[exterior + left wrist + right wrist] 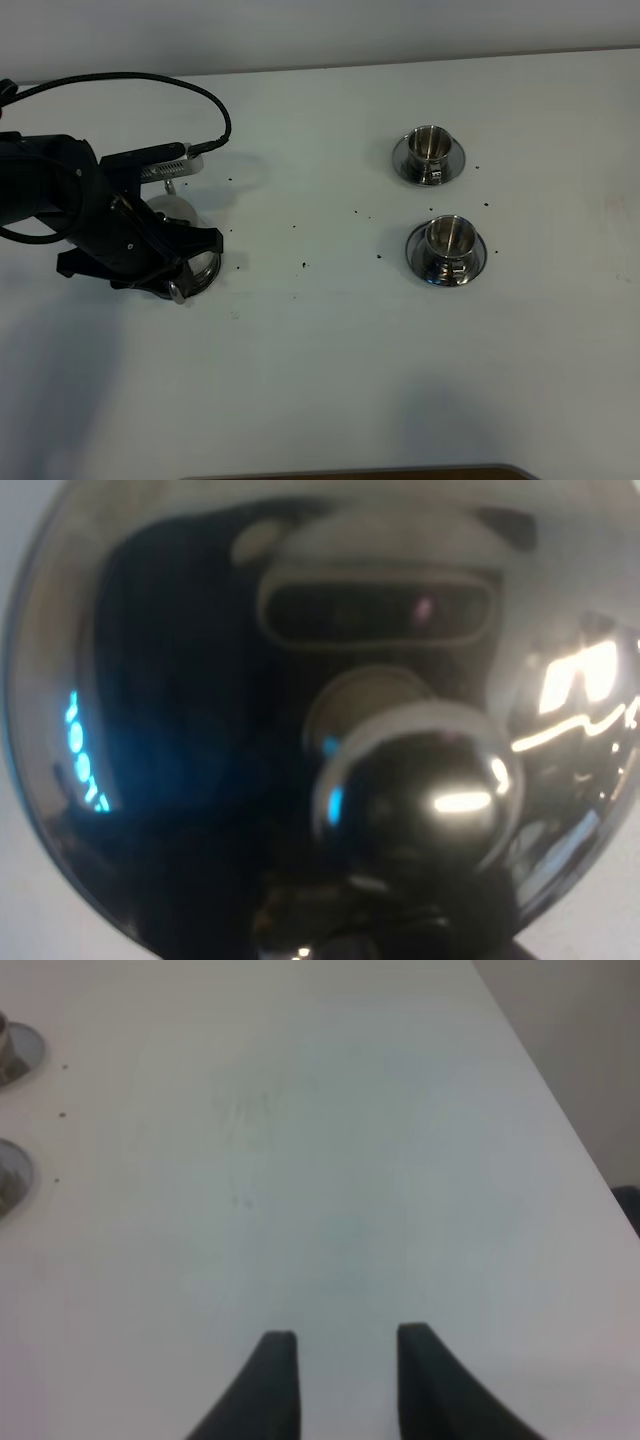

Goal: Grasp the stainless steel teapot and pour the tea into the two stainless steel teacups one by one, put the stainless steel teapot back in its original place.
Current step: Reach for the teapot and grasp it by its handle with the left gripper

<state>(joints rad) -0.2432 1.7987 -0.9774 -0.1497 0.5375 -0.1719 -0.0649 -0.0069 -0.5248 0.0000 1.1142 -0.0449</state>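
Observation:
The stainless steel teapot [197, 272] stands at the left of the table, mostly hidden under my left arm. My left gripper [150, 252] sits right on top of it. The left wrist view is filled by the teapot's mirror lid [190, 730] and its round knob [425, 800]; no fingers show there. The two stainless steel teacups stand on saucers at the right, one farther back [431, 148] and one nearer [449, 240]. My right gripper [345, 1338] is open and empty over bare table. The base disc is hidden.
Small dark specks [304, 264] are scattered on the white table [330, 370] between teapot and cups. A black cable [150, 80] loops from the left arm. The cups' saucers [20, 1052] show in the right wrist view, and the table's edge [560, 1110].

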